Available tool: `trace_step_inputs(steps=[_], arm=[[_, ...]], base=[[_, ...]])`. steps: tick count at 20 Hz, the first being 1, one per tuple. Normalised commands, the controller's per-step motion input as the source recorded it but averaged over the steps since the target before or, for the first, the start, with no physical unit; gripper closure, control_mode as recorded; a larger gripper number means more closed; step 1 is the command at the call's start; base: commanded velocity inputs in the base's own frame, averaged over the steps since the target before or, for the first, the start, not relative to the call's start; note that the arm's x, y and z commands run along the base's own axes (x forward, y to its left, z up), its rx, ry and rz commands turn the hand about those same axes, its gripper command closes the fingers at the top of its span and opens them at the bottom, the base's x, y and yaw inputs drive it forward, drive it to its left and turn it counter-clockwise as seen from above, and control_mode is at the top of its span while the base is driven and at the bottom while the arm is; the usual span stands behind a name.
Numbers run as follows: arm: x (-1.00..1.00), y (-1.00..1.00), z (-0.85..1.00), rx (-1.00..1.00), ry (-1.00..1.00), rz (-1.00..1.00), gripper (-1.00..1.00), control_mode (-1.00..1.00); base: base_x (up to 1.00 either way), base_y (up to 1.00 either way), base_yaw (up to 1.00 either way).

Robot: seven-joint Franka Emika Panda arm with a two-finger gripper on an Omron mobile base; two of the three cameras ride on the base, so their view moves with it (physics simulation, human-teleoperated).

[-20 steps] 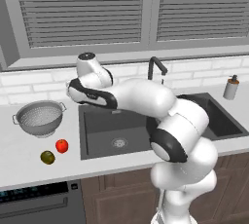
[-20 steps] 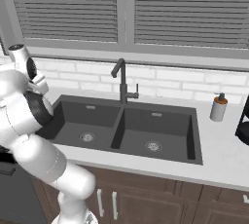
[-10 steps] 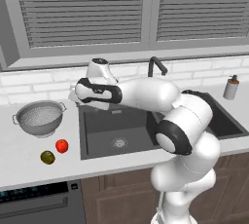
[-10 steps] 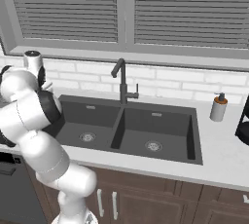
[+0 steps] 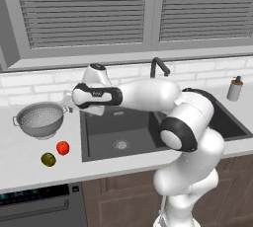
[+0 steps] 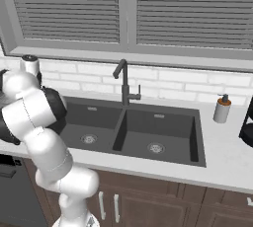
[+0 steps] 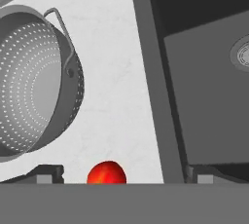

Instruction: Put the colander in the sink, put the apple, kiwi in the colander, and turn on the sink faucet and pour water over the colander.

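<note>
The silver perforated colander [image 5: 38,120] stands on the counter left of the sink [image 5: 148,127]; in the hand view the colander [image 7: 36,79] is at the left and the sink [image 7: 204,82] at the right. In front of it lie the red apple [image 5: 63,147] and the olive kiwi [image 5: 48,159]. My gripper [image 7: 124,173] is open and holds nothing. It hangs over the counter strip between colander and sink, with the apple [image 7: 107,173] low between its fingertips [image 7: 48,173]. The hand [image 5: 91,96] hovers right of the colander's rim. The dark faucet [image 5: 158,68] rises behind the sink.
A grey soap dispenser [image 5: 234,89] stands at the sink's far right corner, and a dark appliance [image 6: 247,125] sits past it. The double sink [image 6: 133,132] and faucet [image 6: 123,80] lie under a window with blinds. My arm reaches across the left basin.
My hand has turned and dropped a little over the counter beside the colander. The jaws stayed open. Colander, apple and kiwi have not moved.
</note>
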Motion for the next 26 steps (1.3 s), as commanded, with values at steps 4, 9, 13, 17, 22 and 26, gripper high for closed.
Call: trace_step_inputs(steps=[4, 9, 13, 17, 22, 26], arm=[[0.02, 0.63, 0.00, 0.00, 0.00, 0.00, -1.00, -1.00], [0.02, 0.58, 0.00, 0.00, -0.01, 0.00, -1.00, -1.00], [0.04, 0.42, 0.00, 0.00, 0.00, 0.00, -1.00, -1.00], [0.08, 0.12, -0.01, 0.00, 0.01, 0.00, -1.00, -1.00], [0.18, 0.00, -0.22, 0.00, 0.02, 0.00, -1.00, -1.00], [0.27, 0.07, -0.39, 0.00, 0.00, 0.00, -1.00, -1.00]], base=[[0.00, 0.00, 0.00], [0.00, 0.00, 0.00], [0.00, 0.00, 0.00], [0.00, 0.00, 0.00], [0.00, 0.00, 0.00], [0.00, 0.00, 0.00]])
